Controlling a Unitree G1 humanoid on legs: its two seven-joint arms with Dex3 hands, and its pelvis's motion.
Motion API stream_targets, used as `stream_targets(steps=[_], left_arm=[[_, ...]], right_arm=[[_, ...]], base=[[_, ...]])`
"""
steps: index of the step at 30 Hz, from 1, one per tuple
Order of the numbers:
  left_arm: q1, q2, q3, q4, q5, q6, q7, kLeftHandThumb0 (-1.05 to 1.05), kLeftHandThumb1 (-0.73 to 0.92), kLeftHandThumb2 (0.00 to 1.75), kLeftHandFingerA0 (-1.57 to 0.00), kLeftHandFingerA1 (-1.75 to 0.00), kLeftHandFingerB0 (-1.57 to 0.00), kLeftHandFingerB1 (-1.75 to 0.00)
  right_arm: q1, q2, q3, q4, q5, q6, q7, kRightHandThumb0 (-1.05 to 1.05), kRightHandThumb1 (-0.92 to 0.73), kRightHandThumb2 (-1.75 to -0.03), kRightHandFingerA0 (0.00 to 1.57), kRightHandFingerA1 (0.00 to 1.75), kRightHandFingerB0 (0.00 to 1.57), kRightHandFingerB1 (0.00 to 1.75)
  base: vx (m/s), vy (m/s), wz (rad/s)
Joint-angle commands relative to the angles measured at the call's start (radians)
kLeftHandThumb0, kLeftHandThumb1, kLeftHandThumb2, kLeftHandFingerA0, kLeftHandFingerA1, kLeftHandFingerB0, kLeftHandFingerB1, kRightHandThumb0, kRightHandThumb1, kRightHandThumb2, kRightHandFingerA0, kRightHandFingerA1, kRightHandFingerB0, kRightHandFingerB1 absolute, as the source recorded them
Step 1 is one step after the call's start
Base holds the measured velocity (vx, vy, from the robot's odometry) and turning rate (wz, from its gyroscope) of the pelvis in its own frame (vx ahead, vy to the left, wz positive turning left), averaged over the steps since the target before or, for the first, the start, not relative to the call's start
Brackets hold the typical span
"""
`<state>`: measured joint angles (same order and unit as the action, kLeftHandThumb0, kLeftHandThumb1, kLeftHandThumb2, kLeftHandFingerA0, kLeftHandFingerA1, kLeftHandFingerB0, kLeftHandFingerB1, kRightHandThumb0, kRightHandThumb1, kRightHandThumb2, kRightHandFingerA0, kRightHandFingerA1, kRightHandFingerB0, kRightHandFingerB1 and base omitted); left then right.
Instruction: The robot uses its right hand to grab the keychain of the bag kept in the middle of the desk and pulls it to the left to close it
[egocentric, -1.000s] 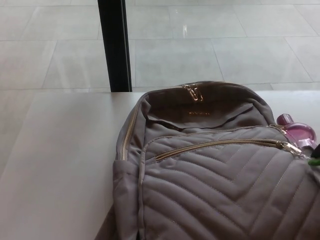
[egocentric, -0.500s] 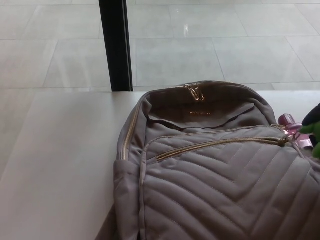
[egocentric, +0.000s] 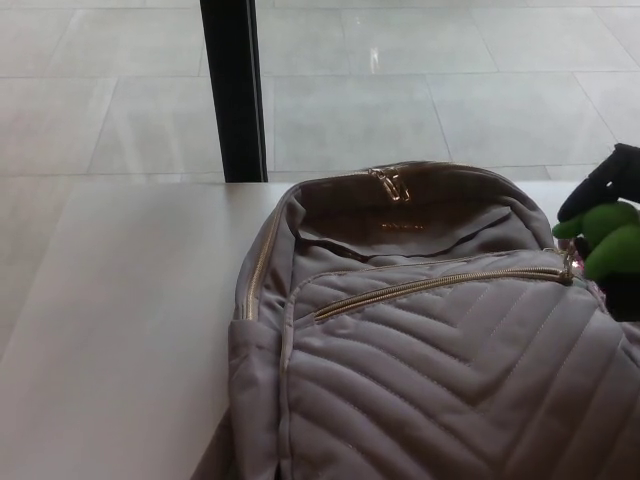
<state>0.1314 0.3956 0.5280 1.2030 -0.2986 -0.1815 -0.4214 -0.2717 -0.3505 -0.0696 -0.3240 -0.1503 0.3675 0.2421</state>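
Observation:
A grey-taupe quilted backpack (egocentric: 430, 340) lies on the white desk (egocentric: 120, 330), its top toward the far edge. A gold front-pocket zipper (egocentric: 440, 285) runs across it from left to right, ending in a pull (egocentric: 568, 266) at the right. My right hand (egocentric: 608, 228), black with green pads, comes in at the right edge just beside that pull. It covers the spot where the pink keychain showed; only a faint pink sliver (egocentric: 599, 291) peeks out below it. Whether the hand holds anything is hidden. The main-compartment zipper pulls (egocentric: 388, 185) sit at the bag's top.
A black vertical post (egocentric: 233, 90) stands behind the desk's far edge, left of the bag. Beyond it lies a pale tiled floor (egocentric: 420, 90). Bare desk surface spreads to the left of the backpack.
My right hand has come in from the right edge and risen, now covering the pink keychain that was plainly visible before. The backpack has not moved.

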Motion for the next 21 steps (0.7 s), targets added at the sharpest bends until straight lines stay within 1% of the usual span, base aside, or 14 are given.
stream_targets(steps=[1, 2, 3, 4, 5, 6, 10, 12, 14, 16, 17, 19, 20, 21], left_arm=[[0.003, 0.016, 0.003, -0.012, -0.008, -0.014, 0.013, -1.01, 0.77, 1.39, -0.79, -1.11, -0.60, -0.97], [0.001, 0.017, 0.004, -0.007, -0.010, -0.014, 0.012, -1.04, 0.76, 1.39, -0.80, -1.11, -0.61, -0.98], [-0.001, 0.020, 0.006, -0.003, -0.011, -0.012, 0.006, -1.05, 0.92, 0.94, -0.77, -1.17, -0.58, -1.01], [0.000, 0.020, 0.004, -0.006, -0.009, -0.012, 0.011, -1.02, 0.76, 1.38, -0.78, -1.11, -0.61, -0.97], [-0.001, 0.018, 0.001, -0.006, -0.006, -0.015, 0.013, -1.01, 0.76, 1.38, -0.78, -1.10, -0.61, -0.97], [-0.001, 0.020, 0.003, -0.004, -0.008, -0.014, 0.008, -1.05, 0.92, 0.95, -0.73, -1.19, -0.56, -1.04], [-0.002, 0.020, 0.004, -0.006, -0.009, -0.013, 0.010, -1.05, 0.92, 0.95, -0.72, -1.20, -0.57, -1.04], [0.001, 0.019, 0.004, -0.012, -0.009, -0.013, 0.011, -1.05, 0.79, 1.37, -0.74, -1.12, -0.62, -0.99], [0.004, 0.018, 0.003, -0.010, -0.009, -0.014, 0.005, -1.05, 0.92, 0.97, -0.70, -1.22, -0.55, -1.04], [0.000, 0.020, 0.000, -0.008, -0.005, -0.013, 0.015, -1.04, 0.77, 1.37, -0.74, -1.12, -0.57, -0.95], [0.000, 0.020, 0.001, -0.009, -0.006, -0.013, 0.013, -1.05, 0.92, 0.97, -0.69, -1.22, -0.54, -1.03], [0.000, 0.022, 0.000, -0.013, -0.006, -0.016, 0.007, -1.05, 0.92, 0.96, -0.72, -1.19, -0.58, -1.02], [-0.001, 0.023, 0.001, -0.012, -0.007, -0.015, 0.008, -1.05, 0.77, 1.38, -0.74, -1.14, -0.60, -0.99], [0.000, 0.022, 0.000, -0.012, -0.004, -0.019, 0.012, -1.05, 0.77, 1.37, -0.76, -1.15, -0.61, -0.99]], right_arm=[[-0.074, -0.023, 0.093, 0.010, -0.061, 0.090, 0.016, -0.17, -0.52, -1.20, 0.87, 1.75, 0.72, 1.59], [-0.087, -0.015, 0.106, 0.021, -0.058, 0.085, 0.011, -0.15, -0.54, -1.16, 0.87, 1.75, 0.73, 1.57], [-0.096, -0.009, 0.124, 0.030, -0.056, 0.079, 0.011, -0.22, -0.52, -1.15, 1.18, 1.39, 0.95, 1.24], [-0.108, -0.006, 0.139, 0.036, -0.061, 0.087, 0.011, -0.17, -0.56, -1.12, 0.89, 1.75, 0.75, 1.53], [-0.124, -0.001, 0.161, 0.043, -0.067, 0.095, 0.012, -0.16, -0.57, -1.12, 0.91, 1.75, 0.76, 1.52], [-0.148, -0.004, 0.209, 0.049, -0.089, 0.117, 0.028, -0.17, -0.62, -1.06, 0.89, 1.75, 0.72, 1.52], [-0.178, 0.003, 0.262, 0.083, -0.095, 0.096, 0.031, -0.14, -0.54, -1.16, 0.88, 1.75, 0.73, 1.55], [-0.204, 0.011, 0.287, 0.117, -0.099, 0.069, 0.028, -0.17, -0.51, -1.21, 0.89, 1.75, 0.75, 1.60], [-0.231, 0.013, 0.298, 0.150, -0.098, 0.032, 0.031, -0.20, -0.50, -1.23, 0.92, 1.75, 0.76, 1.61], [-0.268, 0.013, 0.319, 0.176, -0.114, 0.041, 0.034, -0.22, -0.46, -1.28, 0.93, 1.75, 0.77, 1.63], [-0.279, 0.011, 0.329, 0.183, -0.123, 0.037, 0.035, -0.23, -0.44, -1.30, 0.93, 1.75, 0.77, 1.64], [-0.286, 0.012, 0.333, 0.190, -0.121, 0.031, 0.035, -0.24, -0.44, -1.30, 0.93, 1.75, 0.78, 1.64], [-0.291, 0.007, 0.346, 0.190, -0.119, 0.033, 0.056, -0.26, -0.44, -1.29, 0.92, 1.75, 0.77, 1.65], [-0.293, 0.007, 0.359, 0.181, -0.128, 0.060, 0.064, -0.27, -0.44, -1.28, 0.91, 1.75, 0.76, 1.65]], base=[[0.00, 0.000, 0.00], [0.00, 0.000, 0.00], [0.00, 0.000, 0.00], [0.00, 0.000, 0.00], [0.00, 0.000, 0.00], [0.00, 0.000, 0.00], [0.00, 0.000, 0.00], [0.00, 0.000, 0.00], [0.00, 0.000, 0.00], [0.00, 0.000, 0.00], [0.00, 0.000, 0.00], [0.00, 0.000, 0.00], [0.00, 0.000, 0.00], [0.00, 0.000, 0.00]])
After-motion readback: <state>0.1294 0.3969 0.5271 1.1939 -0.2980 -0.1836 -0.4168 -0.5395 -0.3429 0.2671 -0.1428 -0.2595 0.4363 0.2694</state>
